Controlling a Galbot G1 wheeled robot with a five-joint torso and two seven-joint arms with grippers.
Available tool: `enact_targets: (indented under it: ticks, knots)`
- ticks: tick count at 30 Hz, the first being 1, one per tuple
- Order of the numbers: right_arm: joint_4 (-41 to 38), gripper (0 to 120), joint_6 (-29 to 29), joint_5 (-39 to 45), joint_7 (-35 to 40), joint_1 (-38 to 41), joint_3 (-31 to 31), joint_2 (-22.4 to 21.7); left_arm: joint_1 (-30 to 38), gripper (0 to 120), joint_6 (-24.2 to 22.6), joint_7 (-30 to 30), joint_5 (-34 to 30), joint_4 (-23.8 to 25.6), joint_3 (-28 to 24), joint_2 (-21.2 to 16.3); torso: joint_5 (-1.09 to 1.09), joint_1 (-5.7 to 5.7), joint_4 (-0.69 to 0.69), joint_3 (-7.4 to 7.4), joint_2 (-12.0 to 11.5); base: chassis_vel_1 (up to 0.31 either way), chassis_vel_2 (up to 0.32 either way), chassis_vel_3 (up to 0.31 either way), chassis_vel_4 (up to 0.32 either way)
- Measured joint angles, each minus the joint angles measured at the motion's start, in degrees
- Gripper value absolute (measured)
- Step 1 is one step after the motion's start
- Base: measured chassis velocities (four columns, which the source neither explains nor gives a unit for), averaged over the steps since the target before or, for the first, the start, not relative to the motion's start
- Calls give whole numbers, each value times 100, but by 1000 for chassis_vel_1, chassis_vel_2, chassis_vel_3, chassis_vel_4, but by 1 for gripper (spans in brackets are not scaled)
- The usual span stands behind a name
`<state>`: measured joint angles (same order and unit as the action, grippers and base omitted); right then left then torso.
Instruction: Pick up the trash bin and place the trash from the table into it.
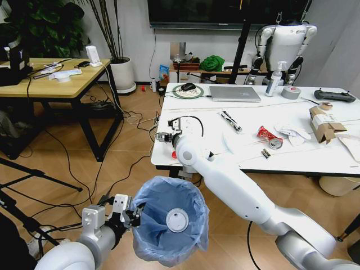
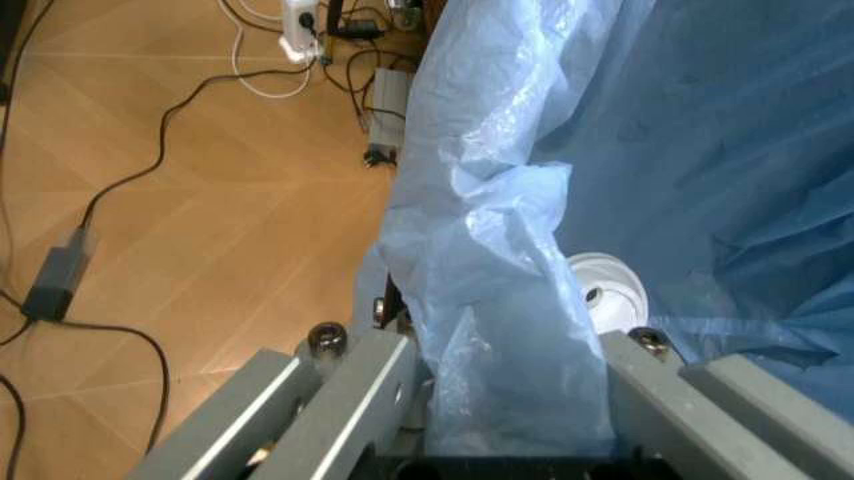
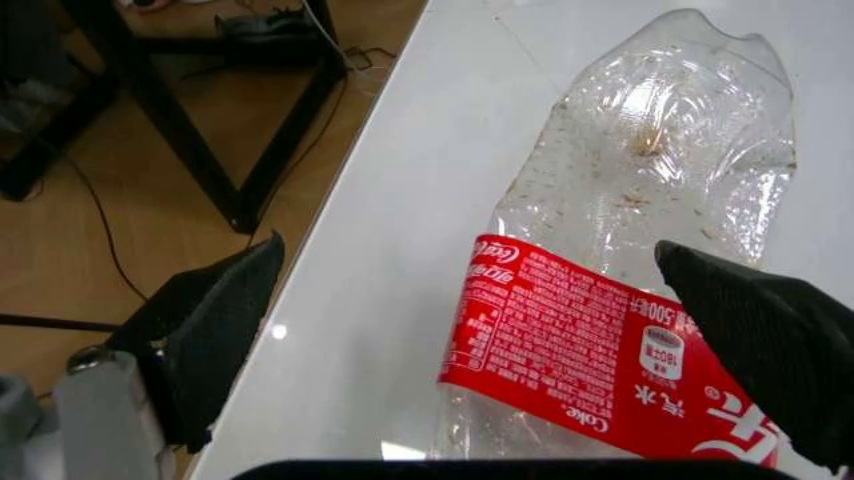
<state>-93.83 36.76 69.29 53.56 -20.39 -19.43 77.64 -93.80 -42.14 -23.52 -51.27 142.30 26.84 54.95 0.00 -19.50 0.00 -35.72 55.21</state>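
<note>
Left pincer [image 2: 514,400] clamped on trash bin [image 1: 169,225] rim, right pincer [image 3: 467,330] spread wide astride crushed bottle [image 3: 627,250] on table [image 1: 292,157]

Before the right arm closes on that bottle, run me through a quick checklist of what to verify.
1. Left end effector gripping the bin by its bagged rim: ok, fingers straddle the plastic in the left wrist view.
2. Bin mouth open: ok, only a white lid-like disc lies inside.
3. Right end effector open around the bottle: ok, fingers stand on either side.
4. Bottle lying flat on the table: ok, crushed, red label facing up.
5. Bottle clear of the table edge: ok, though near it.
6. Bin under the drop point: not ok, it hangs below and in front of the table.
</note>
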Motion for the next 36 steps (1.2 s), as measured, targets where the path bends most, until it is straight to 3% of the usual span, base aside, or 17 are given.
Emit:
enact_targets:
  ticks: [7,15,20,23,27,29,31,36]
  knots:
    - [-35,97,4,-3,8,-72,5,-149,32,2,0,48,-2,0,2,-1,0,0,-1,0,0,0,0,0,0]
    - [-105,84,20,-26,5,-169,15,-197,33,2,0,69,-3,40,-6,-31,1,0,-1,0,0,0,0,0,0]
    - [-156,68,16,-48,-8,-198,17,-241,30,2,0,69,-5,62,13,-30,0,0,0,1,0,0,0,0,0]
    - [-169,68,15,-52,-10,-207,17,-250,30,2,0,70,-5,62,13,-28,0,0,-1,1,1,0,0,0,0]
    - [-271,55,5,-90,-32,-273,26,-340,32,2,0,67,24,68,-26,9,0,0,0,1,1,0,0,0,0]
    - [-358,43,-4,-98,-40,-322,50,-414,32,2,0,57,60,83,-74,24,1,0,0,1,1,0,0,0,0]
    - [-369,43,-5,-100,-40,-327,53,-422,31,2,0,57,65,85,-80,26,1,0,0,2,2,0,0,0,0]
    - [-529,29,-13,-111,-43,-413,103,-560,28,2,0,42,117,92,-154,29,0,0,0,2,2,0,0,0,0]
